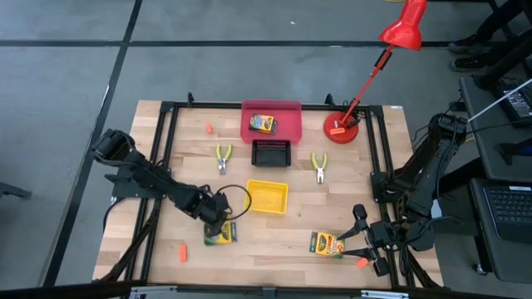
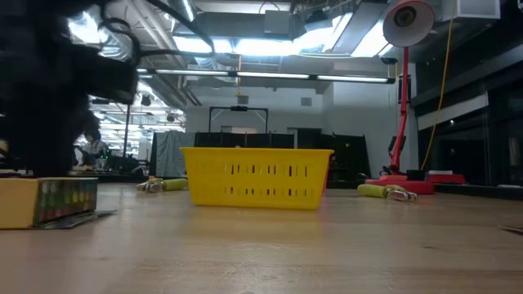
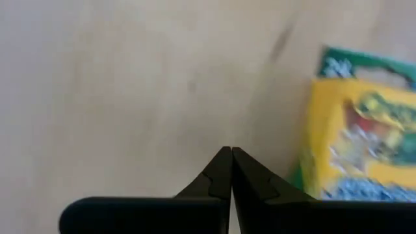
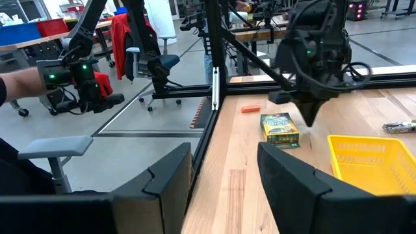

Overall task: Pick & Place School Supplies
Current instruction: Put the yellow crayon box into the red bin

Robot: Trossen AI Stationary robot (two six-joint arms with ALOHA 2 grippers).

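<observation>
My left gripper (image 1: 218, 223) (image 3: 231, 153) is shut and points down at the bare wood, right beside a yellow-and-green crayon box (image 1: 219, 236) (image 3: 364, 149) lying flat near the table's near edge; a gap shows between them. My right gripper (image 1: 366, 242) (image 4: 224, 162) is open near the near right corner, with a second crayon box (image 1: 327, 244) lying flat just off its fingertips. A third crayon box (image 1: 263, 124) lies in the red tray (image 1: 291, 108). Two yellow-handled pliers (image 1: 223, 158) (image 1: 319, 166) lie flat mid-table. Orange-red pieces (image 1: 182, 252) (image 1: 362, 262) (image 1: 209, 128) are scattered about.
A yellow tray (image 1: 268, 197) (image 2: 256, 177) sits mid-table, right of my left gripper. A black tray (image 1: 271, 153) stands behind it, before the red tray. The red desk lamp (image 1: 343, 129) stands at the far right. A black frame (image 1: 170, 124) rims the table.
</observation>
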